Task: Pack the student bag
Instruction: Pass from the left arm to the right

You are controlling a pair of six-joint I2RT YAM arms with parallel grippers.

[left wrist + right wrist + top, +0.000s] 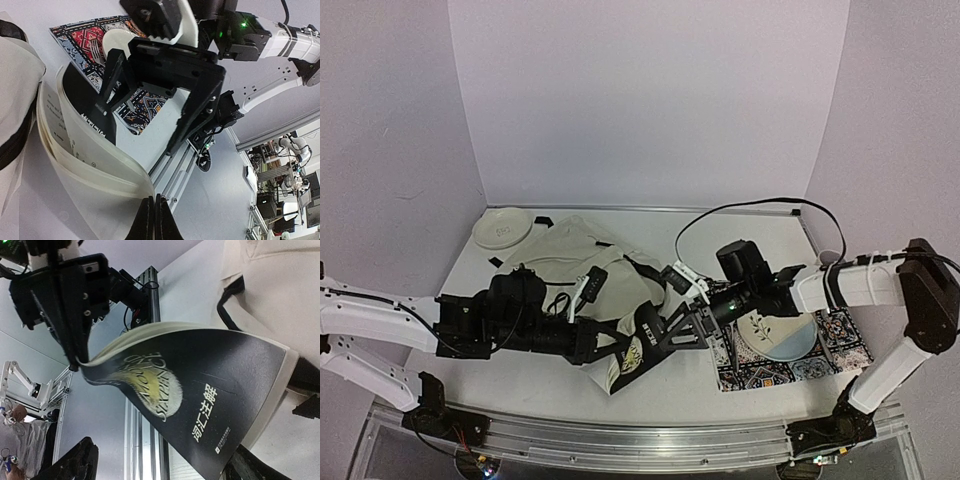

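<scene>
Two pincers meet at one book (632,352), close to your side of the table (520,395). Your left pincer (152,220) is clenched tight on one edge of the book. It holds the book up by that edge, so the pages bend and hang.

Your right pincer (136,127) is spread wide, with one finger on each side of the book. It does not look like it is squeezing yet. I think it is there to take a better hold, because a floppy book held by one thin edge can slip or flap.

Just to the right lies a patterned mat (840,330) with a pale dish (775,335) on it.

A bit farther back, right behind the book, lies the student bag (570,255), soft and cream, slumped on the table. The book is near it, so the trip inside should be short. You cannot tell from here how wide its opening is.

Far back on the left sits a white plate (502,228).
</scene>
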